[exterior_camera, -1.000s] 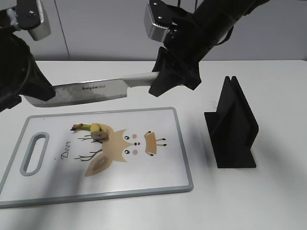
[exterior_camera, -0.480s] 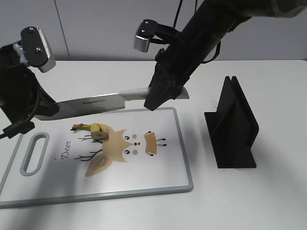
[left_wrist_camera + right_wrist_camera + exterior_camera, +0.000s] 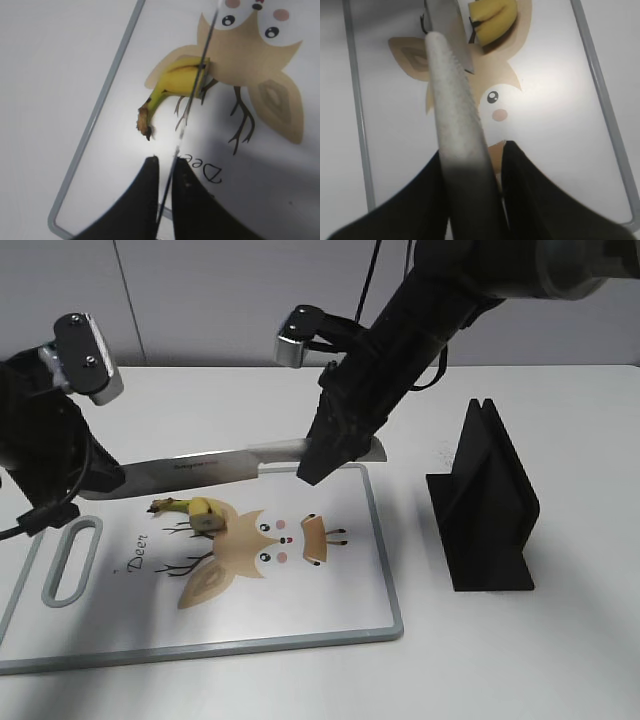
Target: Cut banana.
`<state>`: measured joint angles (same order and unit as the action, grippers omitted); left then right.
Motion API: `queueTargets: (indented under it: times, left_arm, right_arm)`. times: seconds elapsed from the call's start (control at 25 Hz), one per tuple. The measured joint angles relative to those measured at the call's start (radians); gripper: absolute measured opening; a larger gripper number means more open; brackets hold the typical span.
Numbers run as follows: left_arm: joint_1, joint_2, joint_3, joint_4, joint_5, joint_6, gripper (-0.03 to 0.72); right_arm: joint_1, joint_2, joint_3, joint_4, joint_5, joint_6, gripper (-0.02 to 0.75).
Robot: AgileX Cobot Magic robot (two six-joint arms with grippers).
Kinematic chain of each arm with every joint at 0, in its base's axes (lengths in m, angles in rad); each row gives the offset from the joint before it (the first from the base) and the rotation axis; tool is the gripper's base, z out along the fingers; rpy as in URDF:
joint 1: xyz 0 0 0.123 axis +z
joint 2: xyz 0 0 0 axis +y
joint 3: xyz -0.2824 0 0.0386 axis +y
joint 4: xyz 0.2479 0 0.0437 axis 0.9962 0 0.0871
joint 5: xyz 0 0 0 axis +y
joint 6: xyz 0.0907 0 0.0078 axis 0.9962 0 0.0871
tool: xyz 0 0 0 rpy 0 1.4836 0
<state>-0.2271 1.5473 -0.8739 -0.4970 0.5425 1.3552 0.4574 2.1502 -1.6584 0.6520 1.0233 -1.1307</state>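
Note:
A short yellow banana stub [image 3: 195,508] with its stem lies on the white cutting board [image 3: 385,570] printed with a deer. A long knife [image 3: 200,465] hangs level just above and behind it. My right gripper [image 3: 325,455] is shut on the knife's pale handle [image 3: 457,130]. My left gripper [image 3: 100,478] is shut on the blade near its tip. In the left wrist view the blade [image 3: 192,100] runs edge-on from between the left gripper's jaws [image 3: 165,170] across the banana's [image 3: 175,80] cut end. In the right wrist view the banana [image 3: 492,20] lies beyond the right gripper [image 3: 474,147].
A black slotted knife stand [image 3: 485,505] stands on the white table right of the board. The board's handle slot [image 3: 68,560] is at its left end, below my left arm.
Both grippers have come down with the knife. The blade has dropped from well above the board to just over the banana, and its tip end has moved lower and nearer.

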Motion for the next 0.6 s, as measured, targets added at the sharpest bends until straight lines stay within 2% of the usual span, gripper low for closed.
queueTargets:
  times: [0.2,0.4,0.6]
  left_arm:
    - [-0.008,0.039,0.0,-0.033,-0.023,0.001,0.038]
    - [-0.063,0.07,0.001,-0.005,-0.071,-0.008,0.035]
    - [-0.073,0.1,0.001,0.002,-0.105,-0.01,0.034]
  right_arm:
    - [0.0,0.002,-0.002,-0.032,-0.012,0.005,0.249]
    - [-0.007,0.015,-0.002,-0.07,-0.006,0.007,0.252]
    - [-0.008,0.017,-0.002,-0.088,-0.022,0.013,0.252]
